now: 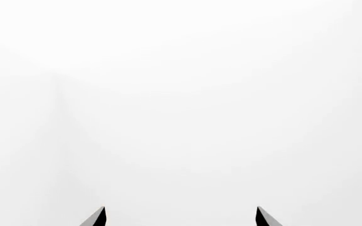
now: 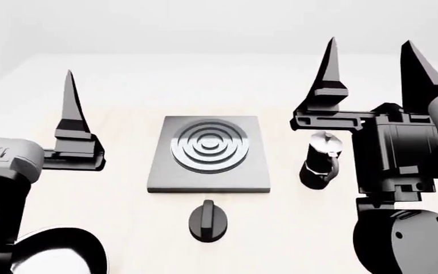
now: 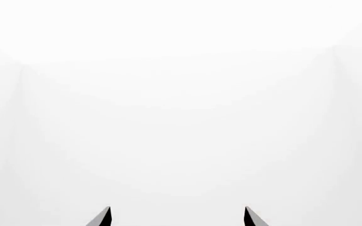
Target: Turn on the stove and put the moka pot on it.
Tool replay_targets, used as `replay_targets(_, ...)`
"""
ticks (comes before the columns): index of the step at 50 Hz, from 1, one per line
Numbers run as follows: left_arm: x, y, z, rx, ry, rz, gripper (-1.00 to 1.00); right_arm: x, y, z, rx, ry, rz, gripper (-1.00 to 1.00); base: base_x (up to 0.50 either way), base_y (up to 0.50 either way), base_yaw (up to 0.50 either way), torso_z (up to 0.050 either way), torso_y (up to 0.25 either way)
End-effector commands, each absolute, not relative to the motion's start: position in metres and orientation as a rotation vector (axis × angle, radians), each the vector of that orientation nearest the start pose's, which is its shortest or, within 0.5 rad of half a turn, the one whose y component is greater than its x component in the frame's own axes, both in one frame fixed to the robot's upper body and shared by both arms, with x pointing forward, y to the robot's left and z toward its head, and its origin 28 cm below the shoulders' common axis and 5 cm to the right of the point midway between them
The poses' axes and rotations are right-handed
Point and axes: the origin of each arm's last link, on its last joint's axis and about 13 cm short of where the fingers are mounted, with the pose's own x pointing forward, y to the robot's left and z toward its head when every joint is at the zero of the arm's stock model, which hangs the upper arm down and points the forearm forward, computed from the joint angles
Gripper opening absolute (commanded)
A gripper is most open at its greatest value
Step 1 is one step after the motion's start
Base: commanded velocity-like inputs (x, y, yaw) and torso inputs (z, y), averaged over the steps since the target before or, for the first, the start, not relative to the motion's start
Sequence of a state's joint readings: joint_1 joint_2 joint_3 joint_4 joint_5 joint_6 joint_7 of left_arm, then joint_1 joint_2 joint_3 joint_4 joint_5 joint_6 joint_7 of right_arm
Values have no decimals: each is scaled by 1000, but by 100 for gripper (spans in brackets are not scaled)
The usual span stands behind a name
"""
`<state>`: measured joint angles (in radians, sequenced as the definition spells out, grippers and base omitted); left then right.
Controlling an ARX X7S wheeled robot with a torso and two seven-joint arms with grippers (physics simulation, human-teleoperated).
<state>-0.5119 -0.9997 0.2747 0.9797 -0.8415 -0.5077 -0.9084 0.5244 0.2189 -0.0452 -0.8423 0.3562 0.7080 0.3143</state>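
left gripper [image 2: 71,108] is being held at frame left, jaws spread wide on nothing | frying pan [image 2: 52,251] is being shown at lower left | stove [image 2: 208,154] is lying at centre, knob [image 2: 209,220] just below it | moka pot [image 2: 321,160] is standing right of centre, beside the stove | right gripper [image 2: 371,63] is being held at upper right, jaws wide, empty

Stove [image 2: 208,155]: flat square grey hotplate, round ringed burner centred, lying flat mid-tabletop. Knob [image 2: 208,220]: round, black, separate, just in front of the hotplate. Moka pot [image 2: 321,161]: black waisted body, silver lid, upright, right of the hotplate, apart from it.
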Motion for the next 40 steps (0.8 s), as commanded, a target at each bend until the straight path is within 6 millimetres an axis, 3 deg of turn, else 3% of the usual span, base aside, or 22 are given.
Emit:
replay_targets(1, 182, 246, 233, 191, -463, 22, 100, 220, -100, 239, 62, -611, 5, 100, 0, 0, 0, 0, 0)
replay_targets(11, 205, 238, 217, 114, -278, -129, 100, 219, -99, 247, 64, -614, 7, 100, 0, 0, 0, 0, 0)
replay_targets(16, 214, 239, 210, 79, -192, -177, 100, 219, -99, 241, 63, -614, 12, 100, 0, 0, 0, 0, 0)
replay_targets(20, 220, 236, 197, -53, -102, -260, 100, 219, -99, 242, 65, -615, 13, 100, 0, 0, 0, 0, 0)
replay_targets(29, 232, 228, 178, -43, 20, -297, 100, 217, -99, 248, 68, -617, 16, 100, 0, 0, 0, 0, 0)
replay_targets(33, 235, 224, 171, -46, 54, -316, 100, 218, -98, 242, 68, -615, 15, 100, 0, 0, 0, 0, 0)
replay_targets(40, 241, 212, 147, -46, 170, -377, 100, 217, -99, 245, 66, -618, 17, 100, 0, 0, 0, 0, 0)
